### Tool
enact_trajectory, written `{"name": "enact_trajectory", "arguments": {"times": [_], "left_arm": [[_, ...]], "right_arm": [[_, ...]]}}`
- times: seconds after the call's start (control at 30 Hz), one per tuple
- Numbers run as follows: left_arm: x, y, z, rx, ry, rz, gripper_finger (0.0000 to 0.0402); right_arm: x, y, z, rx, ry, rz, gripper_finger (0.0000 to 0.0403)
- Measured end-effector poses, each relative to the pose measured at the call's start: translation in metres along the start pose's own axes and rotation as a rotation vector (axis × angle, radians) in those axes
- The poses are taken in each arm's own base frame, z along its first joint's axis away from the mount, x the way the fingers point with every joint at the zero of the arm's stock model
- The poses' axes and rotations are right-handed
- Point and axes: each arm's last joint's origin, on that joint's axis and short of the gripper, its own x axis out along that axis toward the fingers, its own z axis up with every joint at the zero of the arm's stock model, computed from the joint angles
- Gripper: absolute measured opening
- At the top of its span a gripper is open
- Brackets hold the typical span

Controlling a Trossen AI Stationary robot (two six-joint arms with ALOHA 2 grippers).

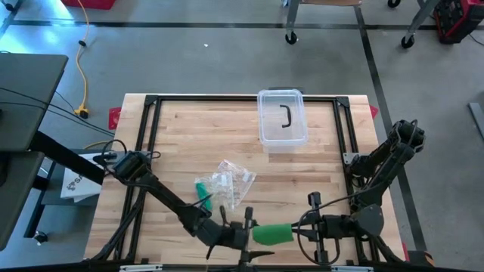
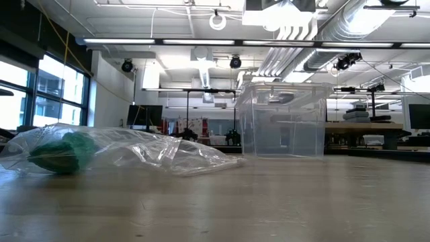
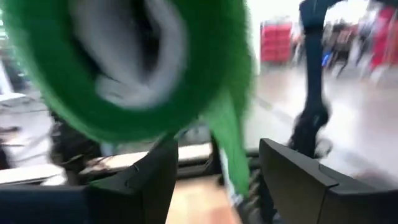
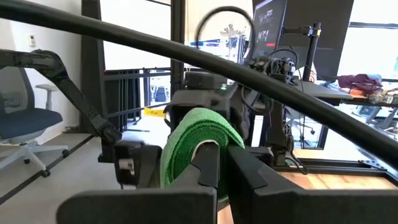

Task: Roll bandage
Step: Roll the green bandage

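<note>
The wooden table (image 1: 318,162) carries a clear lidded container (image 1: 282,117) near its far edge and a crumpled plastic bag (image 1: 229,183) with a green roll inside near the middle. At the near edge, the right gripper (image 1: 301,230) is clamped on the green bandage roll (image 1: 272,233). The left gripper (image 1: 246,232) sits just beside the roll's other end, fingers (image 3: 152,180) apart.
</note>
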Motion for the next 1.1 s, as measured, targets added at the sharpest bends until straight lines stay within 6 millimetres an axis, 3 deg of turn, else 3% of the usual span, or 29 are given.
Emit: {"name": "enact_trajectory", "arguments": {"times": [0.43, 0.8, 0.97, 1.1], "left_arm": [[0.009, 0.001, -0.029, -0.344, -0.312, 0.057, 0.0223], [0.014, 0.011, -0.021, -0.371, -0.4, 0.059, 0.0205], [0.021, 0.008, -0.012, -0.305, -0.377, 0.073, 0.0169], [0.023, 0.007, -0.012, -0.27, -0.348, 0.085, 0.0106]], "right_arm": [[0.0, 0.0, 0.001, -0.011, -0.005, -0.001, 0.0], [0.003, -0.003, 0.0, -0.012, -0.005, -0.014, 0.0], [0.004, -0.004, 0.0, -0.012, -0.005, -0.02, 0.0], [0.004, -0.004, 0.0, -0.012, -0.006, -0.019, 0.0]]}}
